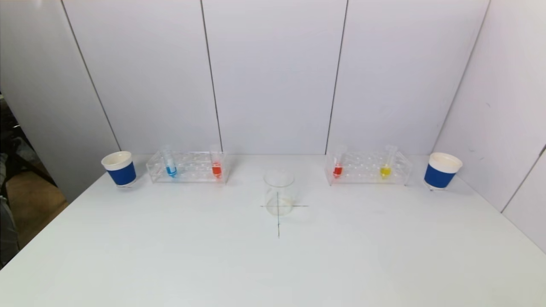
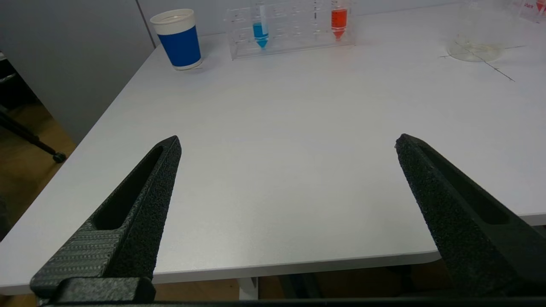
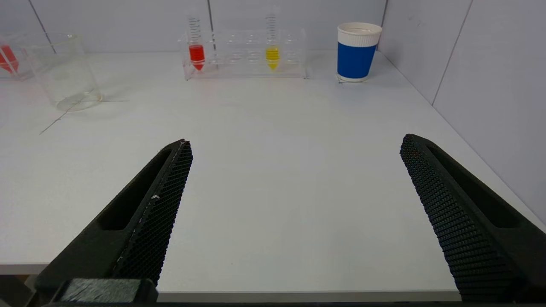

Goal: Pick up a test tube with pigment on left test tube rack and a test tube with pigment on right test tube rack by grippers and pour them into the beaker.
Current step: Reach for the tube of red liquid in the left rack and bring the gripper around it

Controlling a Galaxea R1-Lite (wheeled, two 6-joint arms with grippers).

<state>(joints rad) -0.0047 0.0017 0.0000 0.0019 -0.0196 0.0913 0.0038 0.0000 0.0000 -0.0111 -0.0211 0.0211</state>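
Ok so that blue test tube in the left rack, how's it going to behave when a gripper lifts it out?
The blue test tube looks smooth, clear and narrow, so it may slip or twist between open fingers like the left gripper's. Its tip is pointed, so it probably cannot stand outside the left rack. Only the bottom holds pigment, so it is likely light, but tilting could spill it.
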